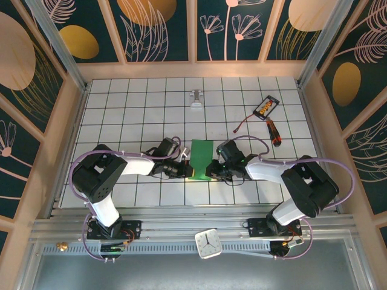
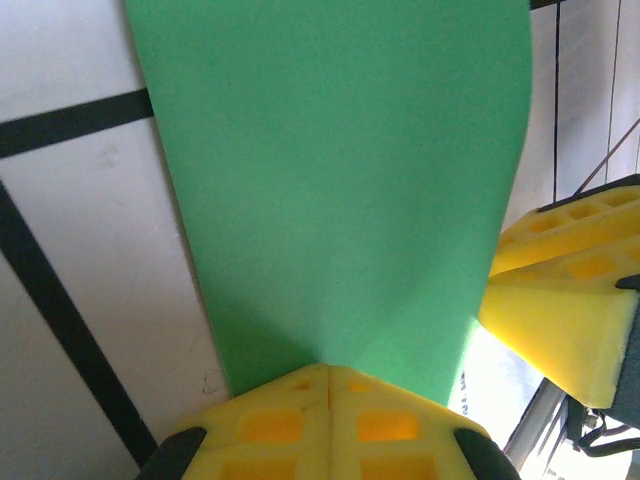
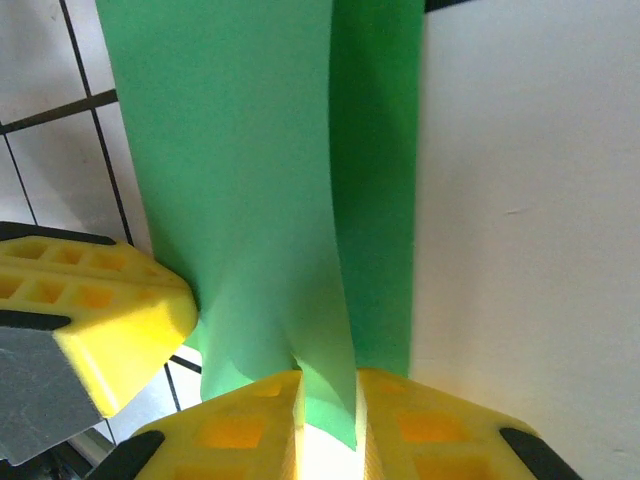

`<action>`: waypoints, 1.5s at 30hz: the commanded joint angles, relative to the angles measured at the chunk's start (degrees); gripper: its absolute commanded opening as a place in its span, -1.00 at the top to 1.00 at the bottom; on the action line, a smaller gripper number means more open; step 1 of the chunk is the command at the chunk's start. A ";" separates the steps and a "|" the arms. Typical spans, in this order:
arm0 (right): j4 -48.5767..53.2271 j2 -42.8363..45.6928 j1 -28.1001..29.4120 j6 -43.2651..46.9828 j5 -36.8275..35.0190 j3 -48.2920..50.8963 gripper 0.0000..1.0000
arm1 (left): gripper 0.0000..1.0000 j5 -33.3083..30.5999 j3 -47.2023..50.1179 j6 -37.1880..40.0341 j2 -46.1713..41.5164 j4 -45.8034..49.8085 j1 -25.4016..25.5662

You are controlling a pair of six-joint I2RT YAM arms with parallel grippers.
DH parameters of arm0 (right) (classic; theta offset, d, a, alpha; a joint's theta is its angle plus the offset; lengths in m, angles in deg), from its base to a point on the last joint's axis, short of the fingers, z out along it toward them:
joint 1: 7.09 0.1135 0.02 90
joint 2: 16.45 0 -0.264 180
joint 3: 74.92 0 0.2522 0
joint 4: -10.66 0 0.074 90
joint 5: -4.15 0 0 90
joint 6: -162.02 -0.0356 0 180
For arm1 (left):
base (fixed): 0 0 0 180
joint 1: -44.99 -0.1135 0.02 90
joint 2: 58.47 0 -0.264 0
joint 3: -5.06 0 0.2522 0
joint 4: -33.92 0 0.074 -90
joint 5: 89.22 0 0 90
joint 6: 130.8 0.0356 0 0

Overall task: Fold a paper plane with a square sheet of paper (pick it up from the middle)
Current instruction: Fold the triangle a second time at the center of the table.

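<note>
The square sheet of paper [image 1: 201, 158] is bright green and lies mid-table, folded into an upright rectangle. My left gripper [image 1: 184, 168] is at its lower left edge, and in the left wrist view the left gripper [image 2: 330, 372] has its yellow jaws pressed together on the sheet [image 2: 340, 180]. My right gripper [image 1: 213, 169] is at the lower right edge. In the right wrist view a raised flap of the sheet [image 3: 250, 180] stands in the narrow gap of the right gripper [image 3: 328, 385], whose jaws are slightly apart. A paper plane is out of view.
A red-handled screwdriver [image 1: 274, 132] and a black-and-orange pack [image 1: 266, 106] with a wire lie at the back right. A small white part [image 1: 196, 99] sits at the back middle. A white clock [image 1: 208, 243] rests on the near rail. Wooden walls surround the grid table.
</note>
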State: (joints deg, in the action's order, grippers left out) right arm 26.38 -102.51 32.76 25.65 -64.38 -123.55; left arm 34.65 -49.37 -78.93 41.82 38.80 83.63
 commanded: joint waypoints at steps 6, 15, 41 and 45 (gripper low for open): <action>2.19 0.44 -0.31 1.51 -0.29 -1.78 0.61 | 1.00 -0.33 0.85 0.73 1.49 3.70 0.05; 1.25 1.55 -0.40 0.69 -1.21 -1.23 0.89 | 1.00 -0.36 0.74 0.78 1.70 3.61 0.08; -4.79 9.67 -3.05 -7.80 3.41 3.12 1.00 | -0.02 -12.68 4.60 10.62 -14.76 -7.87 1.47; -6.64 10.05 -3.79 -11.12 6.18 3.72 1.00 | -0.20 -18.87 9.95 16.79 -19.51 -14.08 4.02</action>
State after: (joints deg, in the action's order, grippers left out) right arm 22.05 -93.73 29.66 17.98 -60.86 -120.69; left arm 21.43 -41.85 -68.72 24.57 31.04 85.96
